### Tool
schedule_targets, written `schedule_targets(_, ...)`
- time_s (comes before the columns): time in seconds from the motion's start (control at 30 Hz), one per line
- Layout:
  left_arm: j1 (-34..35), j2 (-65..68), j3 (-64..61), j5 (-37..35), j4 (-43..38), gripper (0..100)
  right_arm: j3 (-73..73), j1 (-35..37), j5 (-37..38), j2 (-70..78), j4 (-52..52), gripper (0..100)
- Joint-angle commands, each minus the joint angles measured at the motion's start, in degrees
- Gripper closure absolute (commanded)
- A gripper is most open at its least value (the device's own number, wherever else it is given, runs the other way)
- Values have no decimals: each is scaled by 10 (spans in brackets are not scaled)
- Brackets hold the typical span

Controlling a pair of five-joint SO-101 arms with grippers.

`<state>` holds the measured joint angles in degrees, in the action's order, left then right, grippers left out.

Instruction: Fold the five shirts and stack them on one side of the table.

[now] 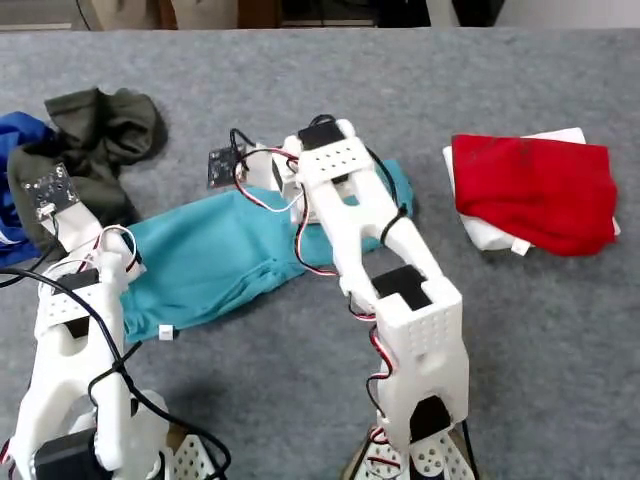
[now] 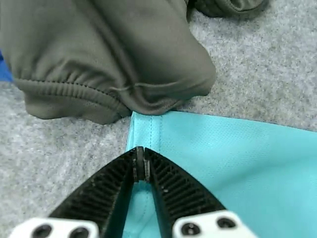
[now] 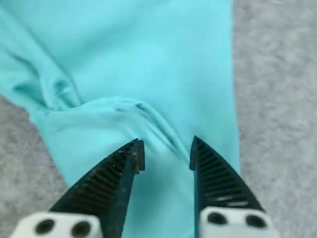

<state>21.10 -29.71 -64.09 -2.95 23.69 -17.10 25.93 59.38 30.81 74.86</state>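
A teal shirt [image 1: 210, 255] lies spread across the table's middle. My left gripper [image 2: 140, 162] is shut on its hem [image 2: 130, 130] at the left end, close to a crumpled olive shirt [image 2: 104, 54]. My right gripper [image 3: 165, 153] stands open just above a raised fold of the teal shirt [image 3: 148, 59] near its far edge. From above, the left gripper [image 1: 115, 255] is at the shirt's left end and the right gripper [image 1: 283, 180] at its far side. A folded red shirt [image 1: 535, 190] rests on a white shirt [image 1: 480, 232] at the right.
The olive shirt [image 1: 105, 130] and a blue shirt [image 1: 15, 140] lie bunched at the far left. Grey felt table [image 1: 560, 340] lies bare in front and to the right of the arms.
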Motion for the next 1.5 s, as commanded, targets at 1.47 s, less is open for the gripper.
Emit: schedule_targets(1.47, 38, 446, 396, 5, 432, 899, 440, -127, -137, -444, 36, 996)
